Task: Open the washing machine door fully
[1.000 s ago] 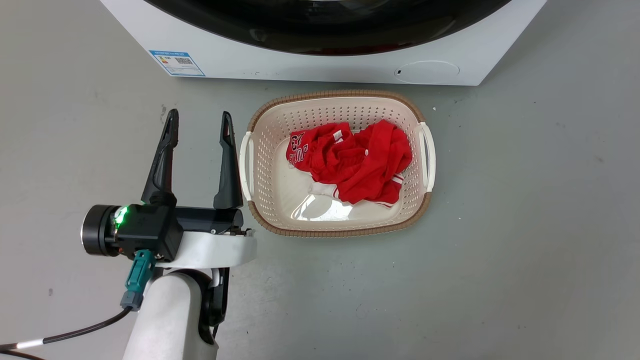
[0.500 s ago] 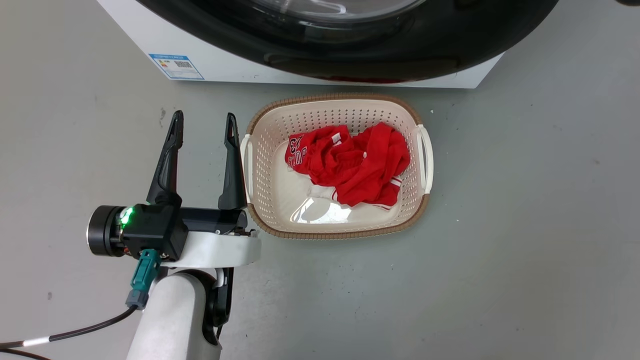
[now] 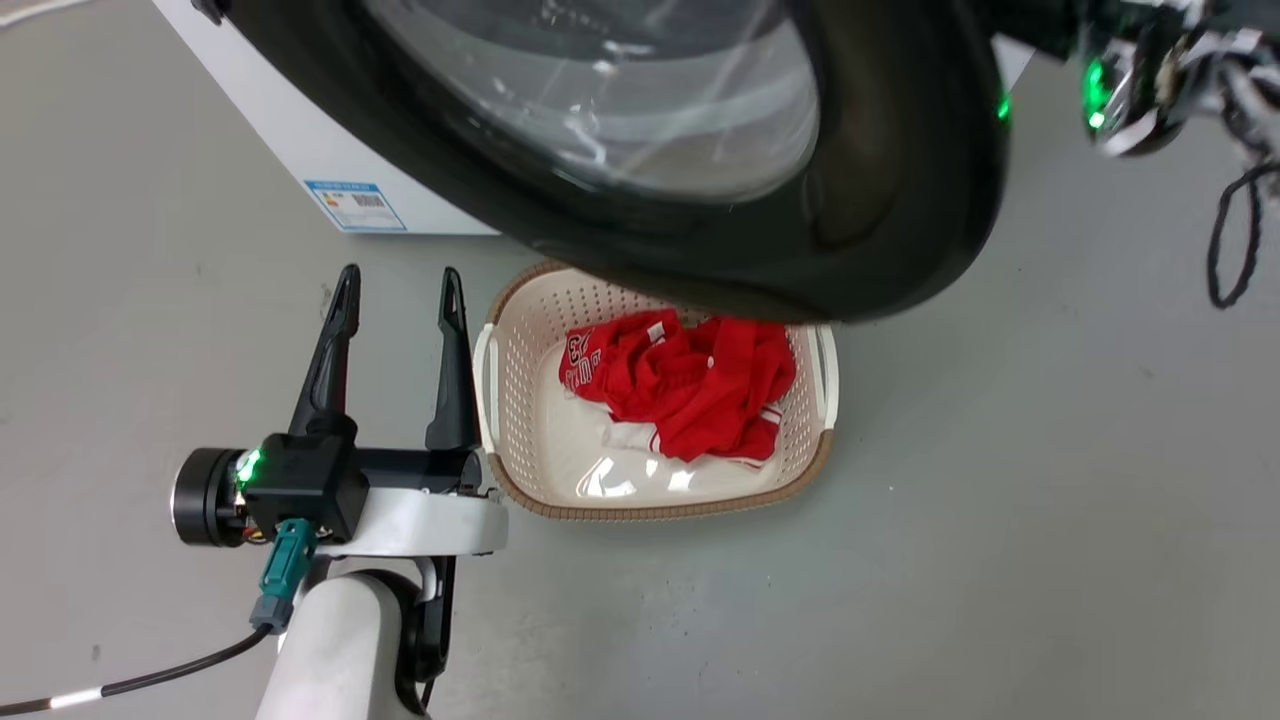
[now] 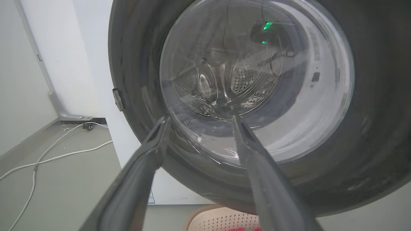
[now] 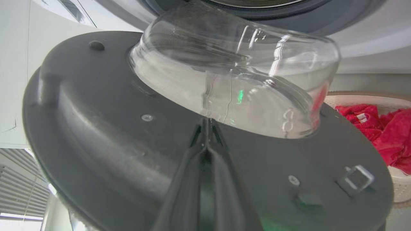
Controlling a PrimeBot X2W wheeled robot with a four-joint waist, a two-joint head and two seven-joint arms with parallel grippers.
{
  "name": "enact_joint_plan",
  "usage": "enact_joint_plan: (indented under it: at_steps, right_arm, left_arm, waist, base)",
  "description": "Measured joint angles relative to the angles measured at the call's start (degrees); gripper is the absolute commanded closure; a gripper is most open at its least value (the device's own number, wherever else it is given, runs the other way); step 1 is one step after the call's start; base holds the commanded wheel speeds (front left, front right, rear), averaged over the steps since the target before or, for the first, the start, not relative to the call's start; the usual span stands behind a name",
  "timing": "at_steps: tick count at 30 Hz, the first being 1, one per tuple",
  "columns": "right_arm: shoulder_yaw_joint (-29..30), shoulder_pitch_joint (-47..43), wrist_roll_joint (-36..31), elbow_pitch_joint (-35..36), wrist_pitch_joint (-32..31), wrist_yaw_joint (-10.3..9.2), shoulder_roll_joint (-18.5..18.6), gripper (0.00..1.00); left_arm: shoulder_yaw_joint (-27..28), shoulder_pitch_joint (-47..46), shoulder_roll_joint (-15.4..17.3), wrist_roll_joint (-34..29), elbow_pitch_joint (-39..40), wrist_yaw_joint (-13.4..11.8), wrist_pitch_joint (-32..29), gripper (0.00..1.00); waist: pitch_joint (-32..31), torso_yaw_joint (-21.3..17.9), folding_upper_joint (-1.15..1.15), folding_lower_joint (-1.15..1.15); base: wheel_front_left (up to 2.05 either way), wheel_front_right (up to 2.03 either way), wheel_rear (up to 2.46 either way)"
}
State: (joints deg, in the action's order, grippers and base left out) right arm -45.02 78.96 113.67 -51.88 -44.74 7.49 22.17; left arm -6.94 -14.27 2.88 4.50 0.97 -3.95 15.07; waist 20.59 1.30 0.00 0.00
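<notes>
The washing machine door (image 3: pixel 900 200) is a large round glossy black disc with a bulging clear glass bowl (image 5: pixel 237 80) at its centre. It stands open, angled out from the white machine front (image 3: pixel 300 130), its lower rim above the laundry basket (image 3: pixel 515 400).

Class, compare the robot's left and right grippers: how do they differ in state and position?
The left gripper is open, fingers spread; the right gripper is shut, fingers together. The left gripper sits beside the basket, apart from the washing machine door; the right gripper's tips are at the door's inner face. Both have long dark fingers.
</notes>
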Motion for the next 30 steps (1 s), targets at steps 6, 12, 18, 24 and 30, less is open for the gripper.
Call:
enact_joint_plan:
  at_steps: [6, 12, 18, 24, 30]
  right_arm:
    - [-2.44, -5.58, 0.26, 5.60, -2.24, 0.00, -0.34, 1.00]
    - [-4.87, -10.61, 1.42, 11.33, -3.14, 0.00, -0.96, 1.00]
    - [-7.20, -14.57, 3.08, 17.55, -3.22, 0.00, -1.60, 1.00]
    - [-10.09, -18.35, 4.39, 23.08, -1.56, 0.00, -2.10, 1.00]
    - [-13.21, -20.22, 5.82, 26.99, 0.73, 0.00, -2.50, 1.00]
  left_arm:
    - [0.97, 1.90, 0.01, -0.20, -0.43, 0.42, 0.00, 0.00]
    - [1.85, 4.01, 0.01, -0.12, -0.78, 0.79, 0.00, 0.00]
    - [2.12, 5.83, 0.01, 0.25, -1.20, 1.27, 0.00, 0.00]
    - [2.00, 7.26, 0.01, 0.82, -1.59, 1.42, 0.00, 0.00]
    - [2.27, 8.36, 0.02, 1.33, -1.57, 1.43, 0.00, 0.00]
  waist:
    - [-3.45, -0.29, 0.00, 0.00]
    - [-6.86, -0.37, 0.00, 0.00]
    - [-9.60, -0.21, 0.00, 0.00]
    - [-12.09, 0.64, 0.00, -0.01]
    - [-13.55, 1.16, 0.00, -0.01]
  base:
    - [0.00, 0.00, 0.00]
    - [0.00, 0.00, 0.00]
    - [0.00, 0.00, 0.00]
    - [0.00, 0.00, 0.00]
    - [0.00, 0.00, 0.00]
